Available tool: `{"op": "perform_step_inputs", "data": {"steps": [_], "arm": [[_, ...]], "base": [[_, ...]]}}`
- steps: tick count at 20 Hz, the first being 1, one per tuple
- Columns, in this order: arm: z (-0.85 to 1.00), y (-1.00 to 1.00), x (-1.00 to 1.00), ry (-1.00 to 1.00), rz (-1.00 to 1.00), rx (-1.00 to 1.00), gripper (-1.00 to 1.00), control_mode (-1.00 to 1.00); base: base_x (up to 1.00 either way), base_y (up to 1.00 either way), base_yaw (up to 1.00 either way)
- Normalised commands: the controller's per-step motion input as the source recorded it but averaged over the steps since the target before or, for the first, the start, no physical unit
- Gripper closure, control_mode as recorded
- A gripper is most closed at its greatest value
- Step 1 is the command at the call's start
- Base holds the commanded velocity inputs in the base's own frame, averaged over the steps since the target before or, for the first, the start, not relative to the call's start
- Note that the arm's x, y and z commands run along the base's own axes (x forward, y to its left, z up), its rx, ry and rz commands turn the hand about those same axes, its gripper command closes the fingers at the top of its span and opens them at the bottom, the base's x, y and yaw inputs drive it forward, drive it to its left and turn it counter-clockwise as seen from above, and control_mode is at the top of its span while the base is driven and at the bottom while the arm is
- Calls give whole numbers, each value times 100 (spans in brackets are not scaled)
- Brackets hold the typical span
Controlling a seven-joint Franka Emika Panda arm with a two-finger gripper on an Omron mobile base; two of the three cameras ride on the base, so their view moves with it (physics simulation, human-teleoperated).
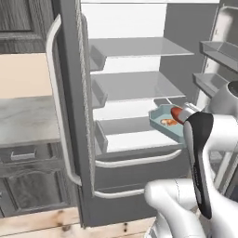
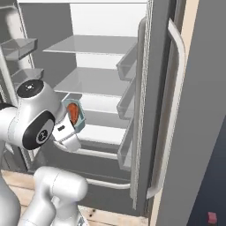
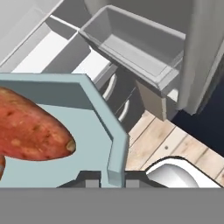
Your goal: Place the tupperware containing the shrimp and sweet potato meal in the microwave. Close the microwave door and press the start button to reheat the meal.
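The task looks to be in its early part: the tupperware (image 1: 163, 122) is off the fridge shelves and carried in the air before the open fridge (image 2: 99, 88), while putting it in the microwave, shutting the microwave door and pressing start are all left to do, as far as can be judged. Nearest, in the hand view, the hand (image 3: 115, 178) pinches the tub's pale teal wall between its two dark fingertips (image 3: 89, 180), nearly closed with only the thin rim between them, at 6 o'clock of that view. Just beyond the rim lies the sweet potato (image 3: 30, 127), an orange-red oblong chunk at 9 o'clock on the tub floor; in the left base view a small pale orange curled shrimp (image 1: 165, 122) sits beside it. The tub is level in the left base view, at 3 o'clock, just in front of the lower shelf (image 1: 135, 138). Farther back stand the bare upper shelves (image 1: 139, 46) and the door bins (image 3: 140, 48), with the wooden floor (image 3: 183, 140) below.
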Motion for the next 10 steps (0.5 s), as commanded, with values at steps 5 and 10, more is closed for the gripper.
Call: {"op": "perform_step_inputs", "data": {"steps": [5,10], "arm": [[0,0,0,0,0,0,100,100],[0,0,0,0,0,0,100,100]], "base": [[-95,7,17],[-50,32,29]]}}
